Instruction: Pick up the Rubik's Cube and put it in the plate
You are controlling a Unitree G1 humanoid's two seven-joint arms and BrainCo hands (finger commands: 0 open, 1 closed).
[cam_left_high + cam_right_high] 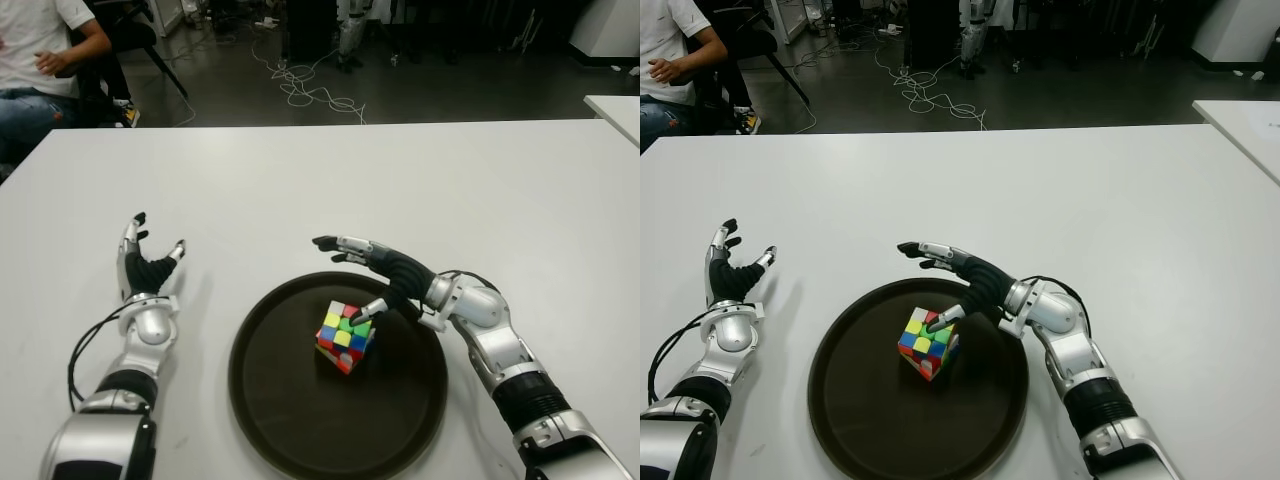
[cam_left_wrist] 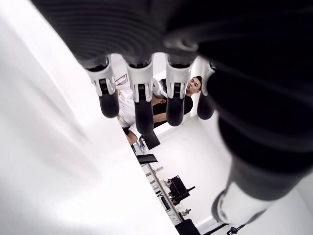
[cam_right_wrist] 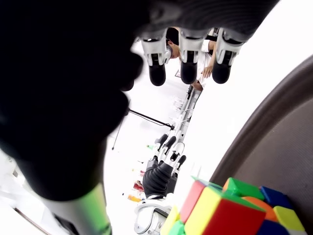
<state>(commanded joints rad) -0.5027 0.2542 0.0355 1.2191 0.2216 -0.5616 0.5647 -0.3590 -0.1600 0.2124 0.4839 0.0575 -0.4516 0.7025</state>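
One Rubik's Cube [image 1: 345, 336], multicoloured, sits inside the plate [image 1: 280, 420], near its middle, lying flat, with its layers twisted out of line. One plate, dark brown, round, with a low raised rim, lies on the surface [image 1: 400, 190], which is white.

Right robot hand [image 1: 372, 272]: reaches over the plate's far right rim, fingers extended and spread. The thumb tip comes down at the cube's upper right corner, touching it or just short of it; the eye views do not settle which. The other fingers [image 3: 188, 56] stretch straight past the cube, gripping nothing, as the right wrist view confirms.

Left robot hand [image 1: 147, 270]: shows to the left of the plate, apart from its rim, fingers straight and spread, holding nothing. A dark cable [image 1: 85, 350] loops beside its forearm.

One person [image 1: 35, 60], seated, white shirt and jeans, beyond the surface's far left corner from the plate. Several cables [image 1: 310, 90] lie coiled on the floor [image 1: 450, 85] beyond the surface's far edge.
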